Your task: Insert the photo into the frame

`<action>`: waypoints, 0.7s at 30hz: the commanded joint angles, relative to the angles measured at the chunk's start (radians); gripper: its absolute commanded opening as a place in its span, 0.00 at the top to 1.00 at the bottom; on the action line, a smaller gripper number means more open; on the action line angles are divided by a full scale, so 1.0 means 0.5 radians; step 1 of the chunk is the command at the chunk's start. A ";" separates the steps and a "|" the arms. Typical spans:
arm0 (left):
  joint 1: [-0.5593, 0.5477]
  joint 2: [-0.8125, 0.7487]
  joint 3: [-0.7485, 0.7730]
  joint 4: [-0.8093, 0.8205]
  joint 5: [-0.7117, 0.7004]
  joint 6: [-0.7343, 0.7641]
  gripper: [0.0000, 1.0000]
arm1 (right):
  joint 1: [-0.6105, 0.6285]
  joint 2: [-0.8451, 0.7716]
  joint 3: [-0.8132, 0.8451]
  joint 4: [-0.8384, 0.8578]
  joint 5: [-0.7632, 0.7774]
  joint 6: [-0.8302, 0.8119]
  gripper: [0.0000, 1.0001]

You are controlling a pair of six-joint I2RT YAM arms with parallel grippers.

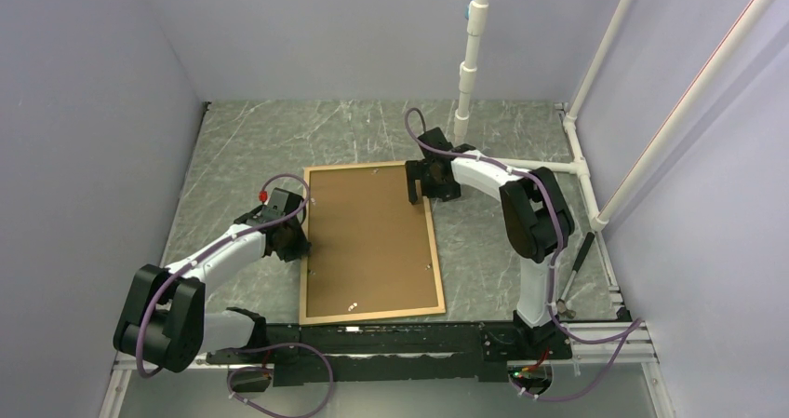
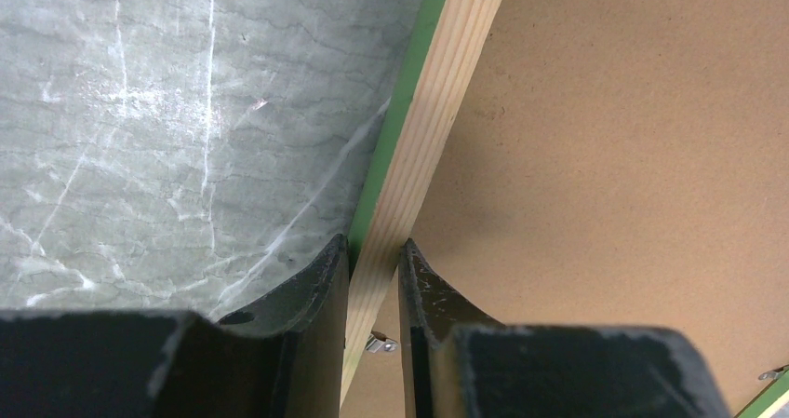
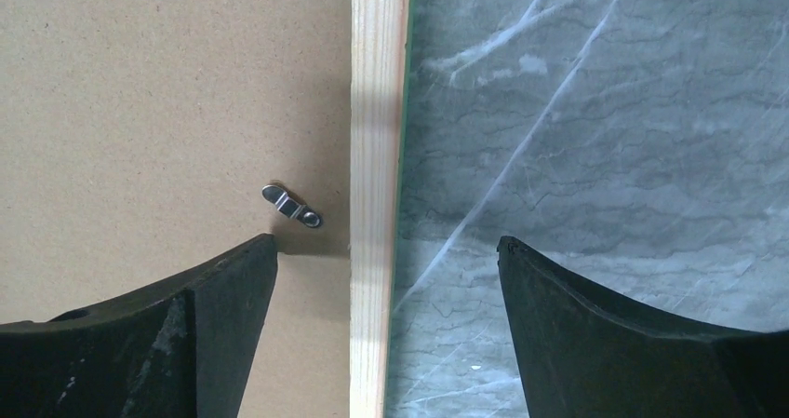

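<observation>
frame [image 1: 372, 315] lies flat at table [image 1: 242, 148] centre, wood face up, brown backing board [image 1: 367, 241] seated in it. left gripper [image 2: 374, 250] is pinched on the 9 o'clock rail. right gripper [image 3: 386, 241] is spread wide astride the 2 o'clock rail, beside a turn clip [image 3: 291, 205]. photo not visible. Rails look thin, light and stiff: grip across a rail. Board likely flexes.

I see soft, even light from above across the grey marbled tabletop [image 1: 502, 250]. Both wrist views look sharp; black fingers [image 3: 167, 343] cast faint shadows on brown fibreboard [image 3: 140, 111].
</observation>
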 commanded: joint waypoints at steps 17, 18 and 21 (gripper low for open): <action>-0.007 0.140 -0.079 0.108 0.001 0.030 0.94 | -0.028 0.317 0.346 -0.076 0.034 0.057 0.43; -0.007 0.142 -0.078 0.106 0.003 0.031 0.94 | -0.028 0.320 0.341 -0.086 0.038 0.051 0.45; -0.007 0.143 -0.076 0.107 0.002 0.030 0.94 | -0.035 0.295 0.287 -0.071 0.040 0.043 0.45</action>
